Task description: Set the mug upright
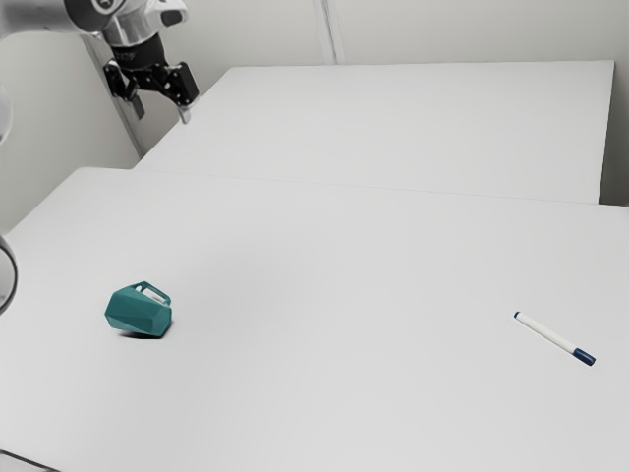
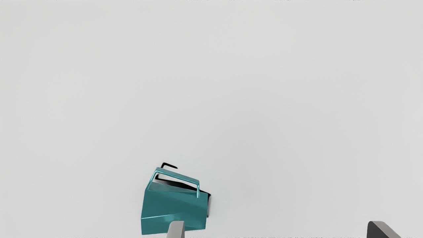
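Note:
The teal faceted mug [image 1: 139, 312] lies on its side on the table, left of centre in the exterior view, its handle turned upward. High above the table at the exterior view's upper left hangs the gripper [image 1: 162, 113], well apart from the mug. In the wrist view the gripper [image 2: 276, 229] stands open, its two fingertips wide apart with bare table between them. Below them in that view's depth lies the mug [image 2: 175, 206], partly covered by one fingertip, with its handle and a dark shadow beside it.
A white marker with dark blue ends [image 1: 553, 338] lies on the white table [image 1: 324, 393] toward the exterior view's right. Behind it stands another white surface [image 1: 413, 128], against pale walls. A thin dark line crosses the exterior view's lower left corner.

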Motion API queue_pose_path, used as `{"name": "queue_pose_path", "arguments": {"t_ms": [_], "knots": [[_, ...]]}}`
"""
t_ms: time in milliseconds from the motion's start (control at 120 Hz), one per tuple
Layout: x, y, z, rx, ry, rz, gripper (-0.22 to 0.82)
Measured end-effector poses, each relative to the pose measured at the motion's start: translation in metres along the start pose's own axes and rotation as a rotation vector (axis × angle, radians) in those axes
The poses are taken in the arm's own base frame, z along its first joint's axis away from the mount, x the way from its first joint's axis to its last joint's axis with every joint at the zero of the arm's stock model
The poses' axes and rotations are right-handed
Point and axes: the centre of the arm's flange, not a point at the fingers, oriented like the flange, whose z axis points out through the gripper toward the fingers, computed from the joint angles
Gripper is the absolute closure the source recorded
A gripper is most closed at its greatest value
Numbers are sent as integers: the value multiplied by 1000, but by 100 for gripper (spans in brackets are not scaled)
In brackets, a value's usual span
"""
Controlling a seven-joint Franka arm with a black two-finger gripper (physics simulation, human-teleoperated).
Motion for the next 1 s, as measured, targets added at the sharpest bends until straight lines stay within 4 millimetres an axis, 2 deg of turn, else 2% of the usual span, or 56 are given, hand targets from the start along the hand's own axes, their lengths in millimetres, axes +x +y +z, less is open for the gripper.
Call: {"name": "queue_pose_path", "arguments": {"t_ms": [125,183,217,300,425,525,725,842,1000], "knots": [[-3,0,-3,-2,0,3,0],[-2,-8,11,-18,-25,-10,0],[-2,-26,21,-43,-40,-43,0],[-4,-88,54,-132,-78,-148,0],[-28,-172,125,-314,-139,-291,0],[-40,-211,161,-426,-133,-337,0],[-50,-247,208,-547,-96,-322,0],[-62,-268,222,-594,-58,-320,0],[-92,-287,264,-707,-54,-355,0]]}}
